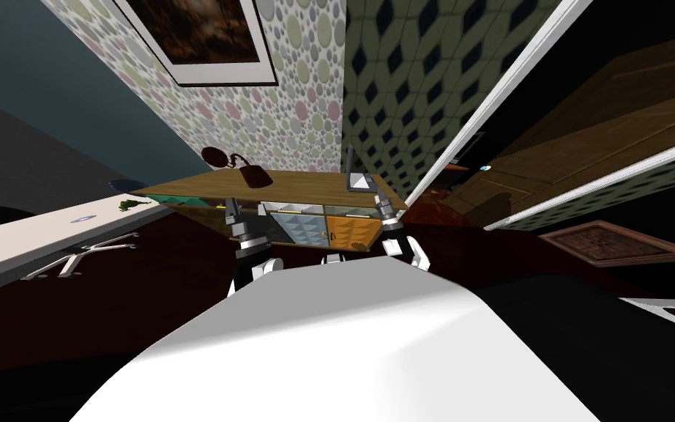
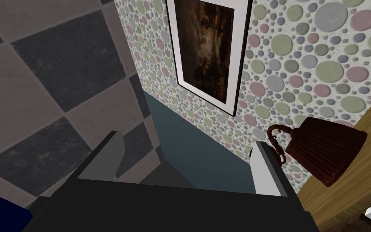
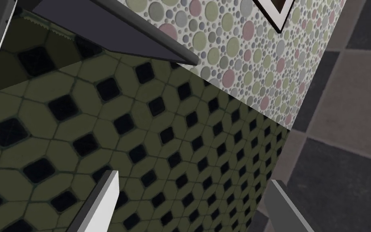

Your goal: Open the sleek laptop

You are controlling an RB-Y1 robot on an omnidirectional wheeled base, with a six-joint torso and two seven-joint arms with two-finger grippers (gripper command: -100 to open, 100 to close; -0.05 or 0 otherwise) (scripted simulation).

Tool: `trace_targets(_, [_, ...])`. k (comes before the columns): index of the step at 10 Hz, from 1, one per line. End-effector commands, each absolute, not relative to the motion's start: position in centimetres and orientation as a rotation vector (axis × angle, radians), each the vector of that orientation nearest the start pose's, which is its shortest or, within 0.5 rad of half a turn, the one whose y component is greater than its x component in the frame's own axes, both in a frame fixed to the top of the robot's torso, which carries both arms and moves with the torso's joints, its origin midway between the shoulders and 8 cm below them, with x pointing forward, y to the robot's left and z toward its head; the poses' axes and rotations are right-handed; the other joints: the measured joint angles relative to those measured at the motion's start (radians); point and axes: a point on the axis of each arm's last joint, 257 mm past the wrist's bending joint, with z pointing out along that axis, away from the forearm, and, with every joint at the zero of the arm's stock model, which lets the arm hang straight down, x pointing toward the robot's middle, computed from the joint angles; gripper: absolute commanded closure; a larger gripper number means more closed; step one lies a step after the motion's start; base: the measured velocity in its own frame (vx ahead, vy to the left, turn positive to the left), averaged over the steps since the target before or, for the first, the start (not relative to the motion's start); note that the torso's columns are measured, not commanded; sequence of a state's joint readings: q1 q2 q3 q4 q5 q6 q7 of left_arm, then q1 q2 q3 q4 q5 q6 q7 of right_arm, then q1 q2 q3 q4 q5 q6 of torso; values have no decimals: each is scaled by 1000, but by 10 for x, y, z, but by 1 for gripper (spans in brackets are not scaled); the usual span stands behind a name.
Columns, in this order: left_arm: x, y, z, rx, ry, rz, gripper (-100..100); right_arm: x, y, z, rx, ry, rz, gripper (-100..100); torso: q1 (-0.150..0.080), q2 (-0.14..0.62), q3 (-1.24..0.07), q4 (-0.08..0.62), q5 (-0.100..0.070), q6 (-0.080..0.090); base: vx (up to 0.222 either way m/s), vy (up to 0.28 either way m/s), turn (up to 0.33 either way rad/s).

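Observation:
The laptop [image 1: 359, 180] is a small light grey wedge with a thin panel rising from it. It sits at the right end of a wooden sideboard [image 1: 299, 184]. My right gripper [image 1: 383, 207] is raised just in front of and below that end, open, with nothing between its fingers. In the right wrist view a dark grey flat panel [image 3: 112, 32], apparently the laptop, juts out well beyond the open right gripper [image 3: 192, 203]. My left gripper [image 1: 231, 211] is up at the sideboard's left front, and the left wrist view shows the left gripper [image 2: 184, 161] open and empty.
A dark red lamp [image 2: 325, 149] lies on the sideboard's left part [image 1: 254, 176], close to my left hand. The sideboard has coloured front panels [image 1: 343, 228]. A white counter [image 1: 36, 238] and a chair base [image 1: 80, 260] are at the left. A white-framed doorway [image 1: 504, 95] stands at the right.

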State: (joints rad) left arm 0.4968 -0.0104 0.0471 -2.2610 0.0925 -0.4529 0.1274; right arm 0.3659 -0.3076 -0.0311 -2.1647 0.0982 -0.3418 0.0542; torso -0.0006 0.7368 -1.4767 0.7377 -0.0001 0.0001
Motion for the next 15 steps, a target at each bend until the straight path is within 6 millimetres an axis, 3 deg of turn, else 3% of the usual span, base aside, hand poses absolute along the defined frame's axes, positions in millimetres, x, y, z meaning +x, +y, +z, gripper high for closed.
trace_targets(1, [350,309,9,-816,541,-1417,0,421,-265,-32,372,1099,983,-100,1,0,0,0,0,0,19,212,18])
trace_targets(4, [350,309,9,-816,541,-1417,0,441,-280,-52,287,1203,817,-100,0,2,1,1,0,0,15,188,20])
trace_targets(7, [350,309,9,-816,541,-1416,0,458,-309,-75,197,1301,619,-100,0,1,0,0,0,0,39,177,32])
trace_targets(11, [350,309,9,-816,541,-1417,0,474,-373,-101,70,1420,304,-100,1,0,0,0,0,0,33,212,40])
trace_targets(13, [350,309,9,-816,541,-1416,0,478,-413,-108,6,1468,136,-100,-2,2,1,0,-1,0,39,165,45])
trace_targets(14, [350,309,9,-816,541,-1416,0,478,-415,-108,-3,1473,127,-100,-1,1,1,0,0,0,29,105,18])
trace_targets(15, [350,309,9,-815,541,-1416,0,479,-437,-111,-36,1495,39,-100,-3,1,1,0,-1,0,27,83,40])
